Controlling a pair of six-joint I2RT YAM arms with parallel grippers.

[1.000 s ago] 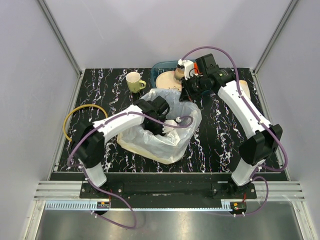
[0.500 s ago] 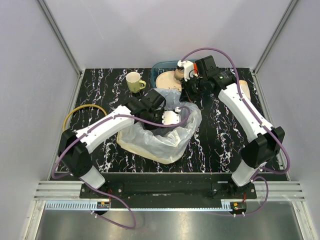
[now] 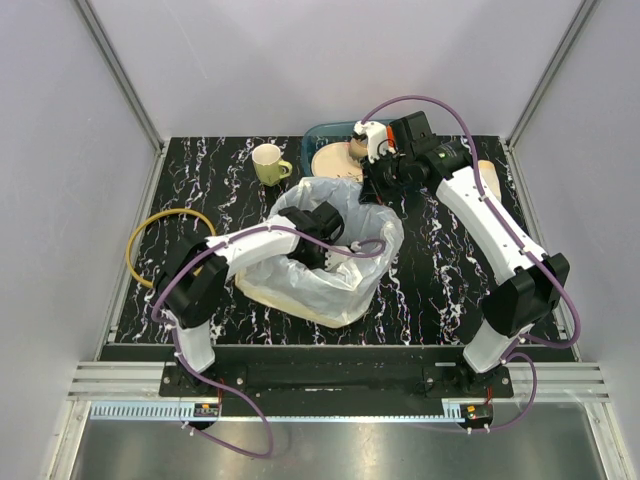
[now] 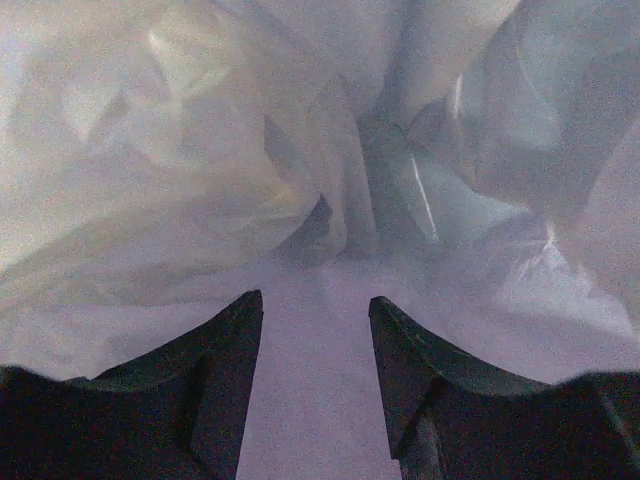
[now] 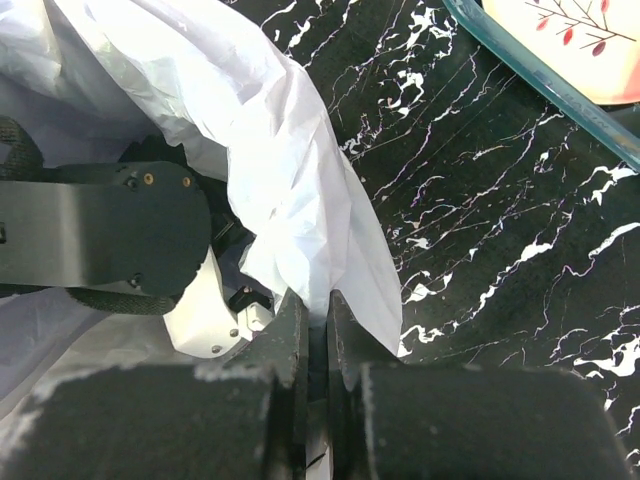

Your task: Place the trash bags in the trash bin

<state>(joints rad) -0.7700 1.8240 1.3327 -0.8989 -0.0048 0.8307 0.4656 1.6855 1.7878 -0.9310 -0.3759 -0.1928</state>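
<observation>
Yellow ring (image 3: 172,210) lies flat near the left edge of the table (image 3: 440,280), well apart from everything else. Pale yellow mug (image 3: 267,163) stands upright toward the far side, left of centre, with its handle to the right.

Left gripper (image 4: 315,305) is inside the open mouth of the bag (image 3: 330,290), entering from the near left. Its fingers (image 4: 215,370) are parted, with crinkled film ahead of and beneath them. Nothing is seen pinched between them.

The bag is a large translucent white sack fitted in and over a cream trash bin at centre, its mouth gaping upward and its far-right rim held up.

Teal basket (image 3: 318,135) sits at the far edge just behind the bag, with a cream plate (image 3: 335,160) in it.

Right gripper (image 5: 318,300) is at the bag's far-right rim, its fingers clenched on a fold of the film, which drapes down from them toward the table.
</observation>
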